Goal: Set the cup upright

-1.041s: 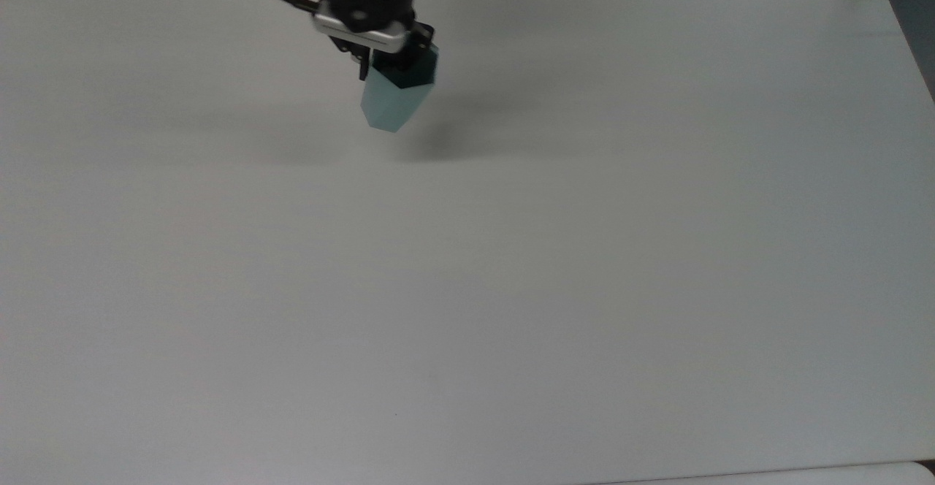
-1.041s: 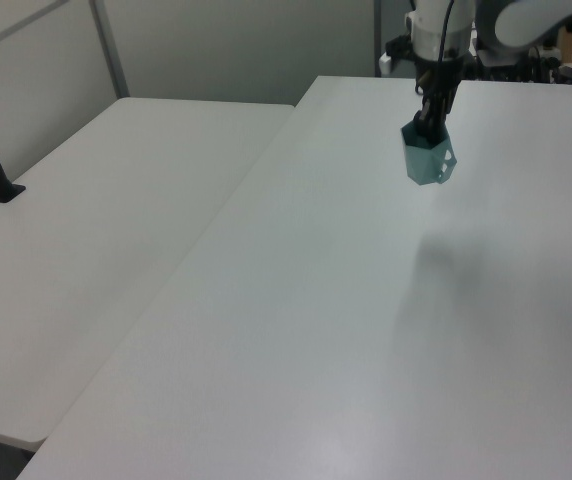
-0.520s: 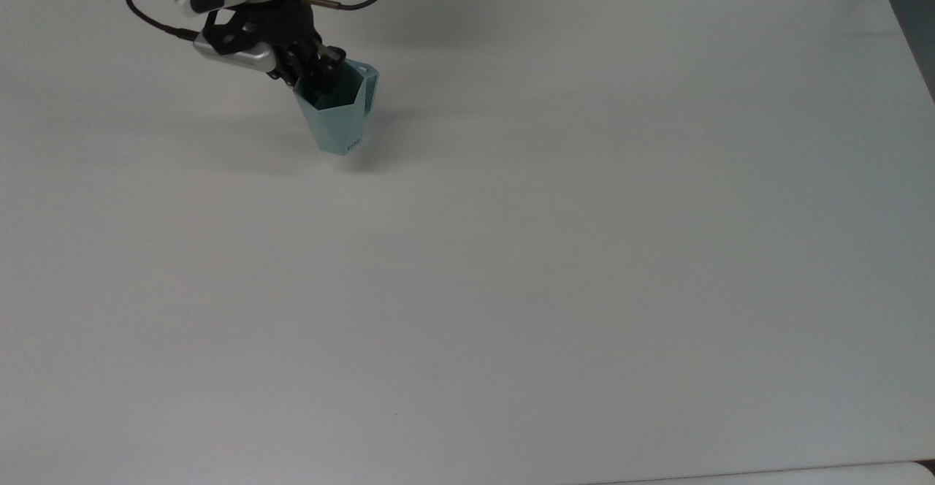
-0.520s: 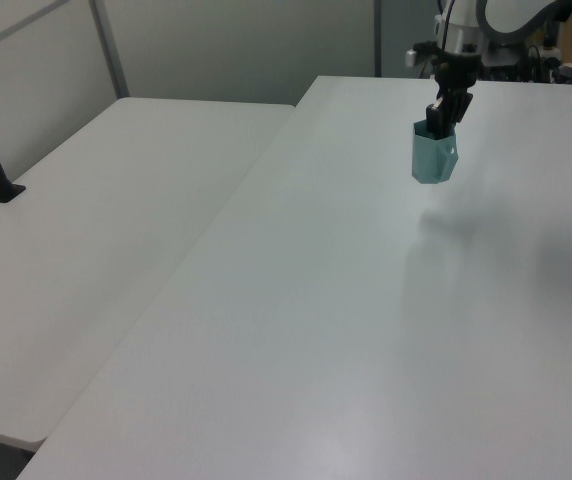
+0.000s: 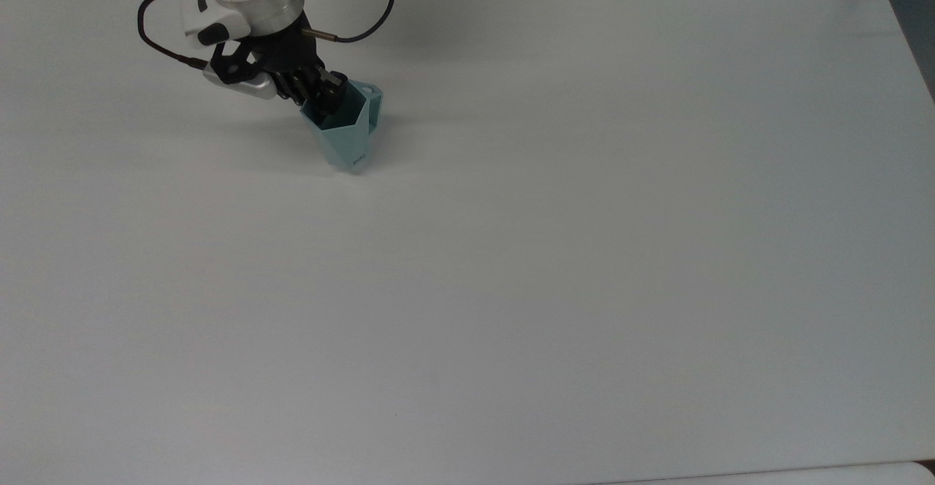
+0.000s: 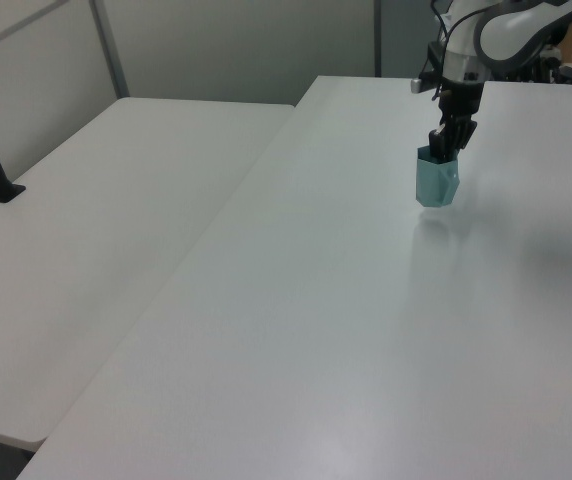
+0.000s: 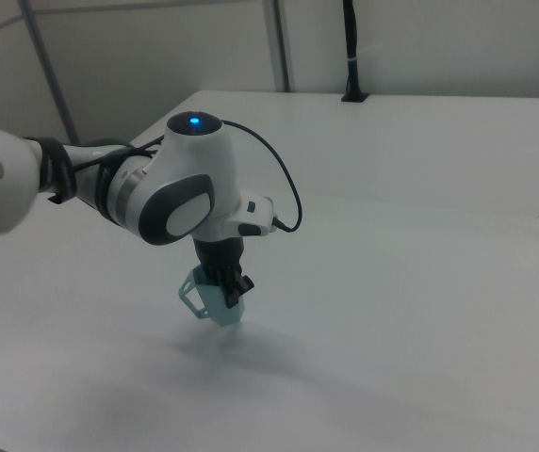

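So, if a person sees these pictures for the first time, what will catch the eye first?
The eye goes first to the pale teal cup, the single spot of colour, left of centre, toward the far edge of the white table in the top view. The tool holds it by the rim, one finger inside, mouth up and somewhat tilted, its base at or just above the table. In the right view, a blue light glows on the arm above the cup.

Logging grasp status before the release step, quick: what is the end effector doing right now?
End effector: closed on the rim of the teal faceted cup, one finger inside the opening, cup mouth-up at the white table.
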Available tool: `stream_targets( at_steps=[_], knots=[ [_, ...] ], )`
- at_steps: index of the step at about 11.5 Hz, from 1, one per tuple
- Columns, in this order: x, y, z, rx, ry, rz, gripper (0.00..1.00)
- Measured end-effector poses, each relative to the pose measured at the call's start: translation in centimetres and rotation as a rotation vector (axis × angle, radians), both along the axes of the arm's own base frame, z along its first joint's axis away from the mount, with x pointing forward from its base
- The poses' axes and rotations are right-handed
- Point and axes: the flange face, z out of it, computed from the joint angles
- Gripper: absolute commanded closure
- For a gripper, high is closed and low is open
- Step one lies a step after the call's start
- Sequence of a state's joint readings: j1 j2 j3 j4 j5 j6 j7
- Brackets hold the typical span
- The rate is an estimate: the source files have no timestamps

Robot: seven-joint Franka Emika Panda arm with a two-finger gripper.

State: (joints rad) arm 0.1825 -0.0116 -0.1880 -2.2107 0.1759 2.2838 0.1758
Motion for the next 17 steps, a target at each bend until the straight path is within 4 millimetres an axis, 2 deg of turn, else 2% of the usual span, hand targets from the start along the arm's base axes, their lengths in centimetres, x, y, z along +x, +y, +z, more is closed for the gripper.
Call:
stream_targets(
  at_steps=[5,7,8,9,11,13,14,15,17],
  knots=[
    [0.5,0.0,-1.9,-0.011,0.008,-0.003,1.00],
    [0.5,0.2,-2.5,-0.013,0.017,-0.001,0.47],
    [0.5,0.2,-2.5,-0.013,0.018,-0.002,0.12],
    [0.5,0.1,-2.5,-0.013,0.018,-0.003,0.00],
    [0.6,0.2,-2.2,-0.012,0.018,0.000,0.00],
    [1.0,0.3,-0.5,-0.006,0.011,0.005,0.00],
    [1.3,0.5,1.2,0.002,0.013,0.015,0.00],
    [1.7,0.6,3.8,0.009,-0.001,0.024,0.00],
    [2.2,0.6,11.0,0.025,-0.067,0.038,0.00]
  ],
)
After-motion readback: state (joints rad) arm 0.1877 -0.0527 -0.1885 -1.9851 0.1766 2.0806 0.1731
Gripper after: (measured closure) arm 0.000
